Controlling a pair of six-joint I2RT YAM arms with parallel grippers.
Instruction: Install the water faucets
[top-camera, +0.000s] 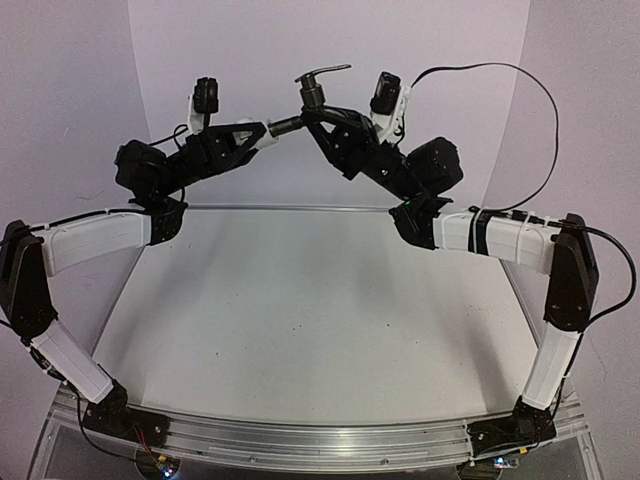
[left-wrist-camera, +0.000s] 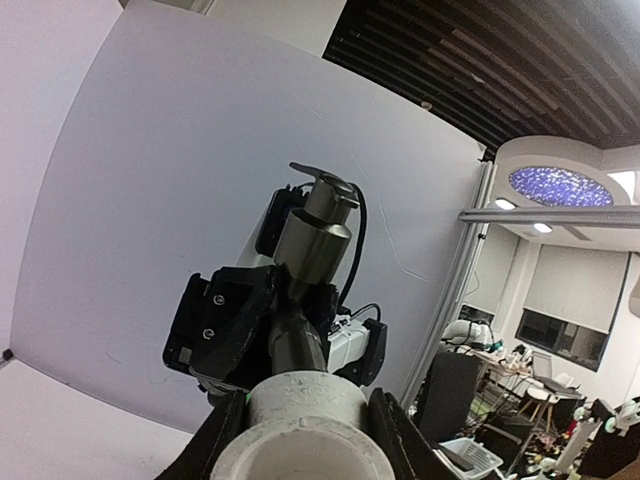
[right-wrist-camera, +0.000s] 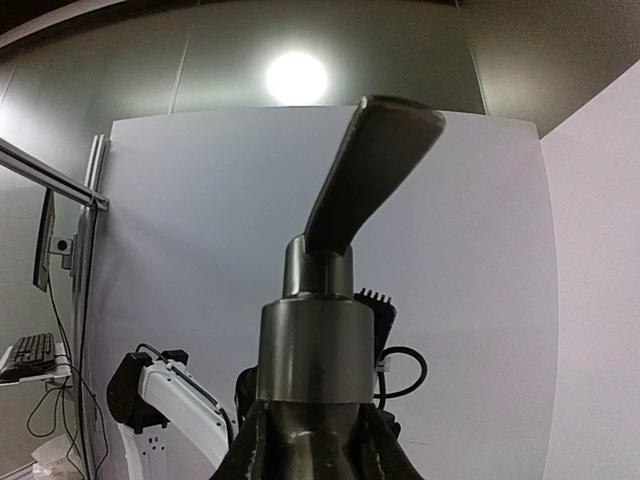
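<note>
High above the table (top-camera: 300, 330), I have both halves of the job in mid-air: my right gripper (right-wrist-camera: 320, 452) is clamped narrow round the base of the dark metal faucet (right-wrist-camera: 318, 340), its lever (right-wrist-camera: 372, 165) pointing up, while my left gripper (left-wrist-camera: 310, 452), jaws part-closed, pinches the white fitting (left-wrist-camera: 300, 410) right at the faucet's tail end. The metal body looks stiff, weighty and slick, so I judge the thick barrel the safest hold; the light plastic fitting wants gripping across its wall
</note>
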